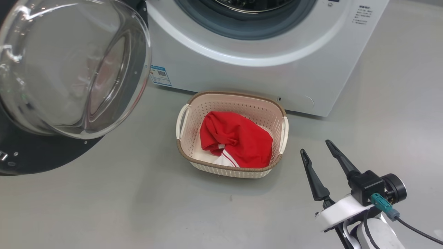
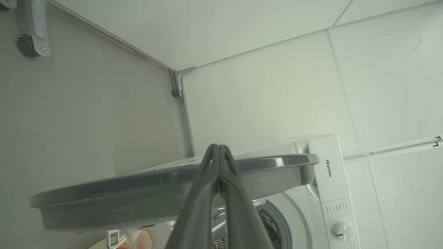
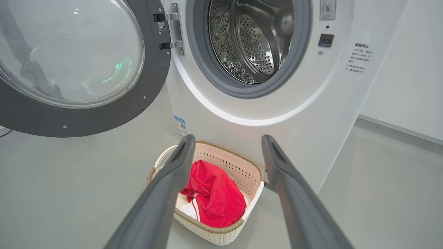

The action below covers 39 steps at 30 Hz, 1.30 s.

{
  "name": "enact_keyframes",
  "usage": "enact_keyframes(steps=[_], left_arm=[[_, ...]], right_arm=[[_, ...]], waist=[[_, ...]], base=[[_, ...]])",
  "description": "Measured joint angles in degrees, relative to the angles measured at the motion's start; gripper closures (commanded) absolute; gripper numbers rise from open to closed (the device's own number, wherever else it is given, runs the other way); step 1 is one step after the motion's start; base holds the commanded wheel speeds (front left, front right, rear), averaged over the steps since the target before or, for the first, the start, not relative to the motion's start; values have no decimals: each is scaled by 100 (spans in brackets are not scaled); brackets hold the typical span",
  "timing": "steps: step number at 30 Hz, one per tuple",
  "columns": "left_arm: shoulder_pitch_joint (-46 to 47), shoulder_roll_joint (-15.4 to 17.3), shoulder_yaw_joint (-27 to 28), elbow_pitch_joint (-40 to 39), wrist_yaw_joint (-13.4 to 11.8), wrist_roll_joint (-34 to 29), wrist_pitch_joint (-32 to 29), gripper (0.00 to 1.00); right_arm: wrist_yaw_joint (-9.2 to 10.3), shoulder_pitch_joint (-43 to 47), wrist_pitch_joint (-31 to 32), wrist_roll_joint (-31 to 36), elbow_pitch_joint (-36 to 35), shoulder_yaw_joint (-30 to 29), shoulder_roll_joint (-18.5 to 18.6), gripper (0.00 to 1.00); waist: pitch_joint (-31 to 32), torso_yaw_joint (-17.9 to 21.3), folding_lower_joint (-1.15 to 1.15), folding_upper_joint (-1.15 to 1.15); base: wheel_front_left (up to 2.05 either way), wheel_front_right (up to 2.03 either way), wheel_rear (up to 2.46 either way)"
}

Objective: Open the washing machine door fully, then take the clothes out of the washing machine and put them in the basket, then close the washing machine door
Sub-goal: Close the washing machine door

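Observation:
The washing machine point(image 1: 277, 52) stands with its steel drum point(image 3: 256, 38) bare. Its door point(image 1: 65, 69) hangs swung wide to the left, glass bowl facing me, and shows again as door point(image 3: 72, 65). Red clothes point(image 1: 235, 138) lie crumpled in the cream basket point(image 1: 193, 114) on the floor before the machine, seen also as clothes point(image 3: 214, 197) in basket point(image 3: 242, 173). My right gripper point(image 1: 315, 147) hovers open right of the basket, nothing between its fingers. My left gripper point(image 2: 218, 148) is shut on nothing, its tips close against the door's grey edge point(image 2: 138, 193); contact unclear.
Grey floor point(image 1: 121, 207) stretches around the basket. White wall panels point(image 2: 277, 86) stand behind the machine, and a caster foot point(image 2: 29, 45) sits in the far corner. The machine's control dial point(image 2: 342, 231) is on its top panel.

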<state>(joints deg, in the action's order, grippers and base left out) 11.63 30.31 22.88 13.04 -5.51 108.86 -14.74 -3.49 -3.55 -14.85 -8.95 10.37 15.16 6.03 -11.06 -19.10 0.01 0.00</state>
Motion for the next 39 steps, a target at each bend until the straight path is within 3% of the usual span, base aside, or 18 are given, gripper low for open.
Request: enact_keyframes(steps=[16,39], left_arm=[[736,80,-281,671,37,12,-181,100],[792,113,-504,1063,693,382,-1349,100]], right_arm=[[-14,-195,0,3,-60,-54,89,0],[2,-211,0,3,-2,-79,107,0]], waist=[[-356,246,0,0],[-275,171,0,0]], base=[[0,0,0],[0,0,0]])
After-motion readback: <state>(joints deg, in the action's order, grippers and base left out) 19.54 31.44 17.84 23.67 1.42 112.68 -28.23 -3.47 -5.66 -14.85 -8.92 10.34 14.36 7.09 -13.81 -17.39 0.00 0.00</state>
